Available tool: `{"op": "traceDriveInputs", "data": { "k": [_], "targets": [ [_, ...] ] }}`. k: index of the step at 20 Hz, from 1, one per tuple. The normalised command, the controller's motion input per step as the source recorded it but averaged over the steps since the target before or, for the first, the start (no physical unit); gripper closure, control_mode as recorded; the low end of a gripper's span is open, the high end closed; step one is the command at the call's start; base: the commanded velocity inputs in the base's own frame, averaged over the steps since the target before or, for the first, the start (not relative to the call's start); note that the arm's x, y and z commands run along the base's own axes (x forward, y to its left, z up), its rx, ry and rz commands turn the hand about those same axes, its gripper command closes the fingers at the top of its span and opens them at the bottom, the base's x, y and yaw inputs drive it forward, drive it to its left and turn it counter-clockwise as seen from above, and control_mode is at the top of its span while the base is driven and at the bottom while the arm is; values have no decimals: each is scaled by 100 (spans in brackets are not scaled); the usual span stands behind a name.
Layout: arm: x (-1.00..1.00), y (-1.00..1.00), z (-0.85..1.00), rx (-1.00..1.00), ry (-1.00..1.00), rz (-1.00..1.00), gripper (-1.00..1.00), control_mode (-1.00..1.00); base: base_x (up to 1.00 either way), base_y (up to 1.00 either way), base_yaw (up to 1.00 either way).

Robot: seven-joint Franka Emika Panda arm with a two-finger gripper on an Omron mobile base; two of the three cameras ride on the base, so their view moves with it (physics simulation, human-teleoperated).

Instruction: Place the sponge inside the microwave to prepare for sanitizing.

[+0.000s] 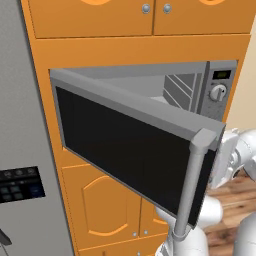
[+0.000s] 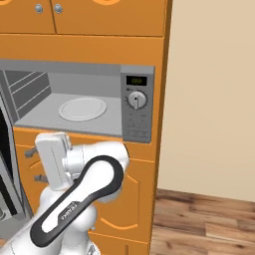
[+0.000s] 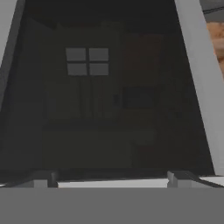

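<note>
Facing dark door glass (image 3: 109, 109), frame centre | gripper (image 3: 111, 178) jaws apart, empty | microwave (image 2: 137, 104) open, turntable (image 2: 82, 108) bare

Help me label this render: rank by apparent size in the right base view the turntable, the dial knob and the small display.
1. turntable, clearly largest.
2. dial knob.
3. small display, roughly as wide as the knob but much thinner, so that order is less sure.

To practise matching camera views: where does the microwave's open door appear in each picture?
Left base view: the door swings across the centre, handle at lower right.
Right base view: a sliver at the left edge.
Hand view: dark glass close up.
Shared landmark: the dial knob.
</note>
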Motion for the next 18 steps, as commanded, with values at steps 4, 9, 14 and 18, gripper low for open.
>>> {"op": "traceDriveInputs", "data": {
  "k": [4, 9, 14, 18],
  "targets": [
    [-16, 54, 0, 0, 0, 0, -100, -100, 0, 0, 0],
    [0, 60, 0, 0, 0, -5, -100, -100, 0, 0, 0],
    [-9, 45, 0, 0, 0, -1, -100, -100, 0, 0, 0],
    [-45, 57, -10, 0, 0, 0, -100, -100, 0, 0, 0]
  ]
}}
